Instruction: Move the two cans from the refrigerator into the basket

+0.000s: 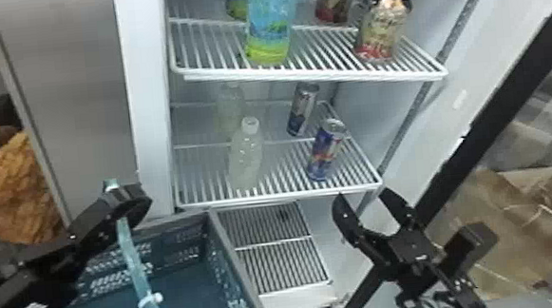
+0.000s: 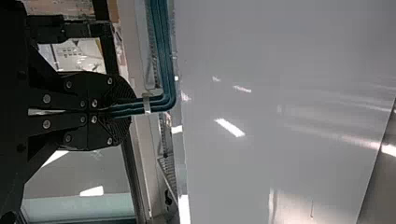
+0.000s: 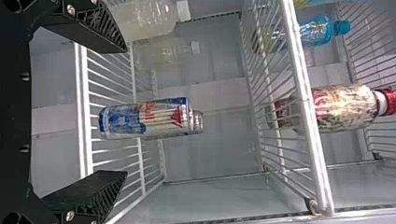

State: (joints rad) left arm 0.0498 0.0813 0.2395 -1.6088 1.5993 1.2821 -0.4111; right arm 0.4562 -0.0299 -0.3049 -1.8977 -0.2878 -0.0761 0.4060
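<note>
Lower right, your black right gripper [image 1: 363, 195], spread wide, empty, could topple the blue-silver metal can [image 1: 325, 149] if misaimed; black left gripper [image 2: 130, 111] pinches teal basket handle [image 2: 164, 56].

The front can [image 1: 326, 150] is blue and silver with red marks, the back can [image 1: 302, 109] silver and dark blue. The basket [image 1: 192, 292] is blue with a grey rim [image 1: 235, 264], its handle [image 1: 135, 266] teal.
</note>
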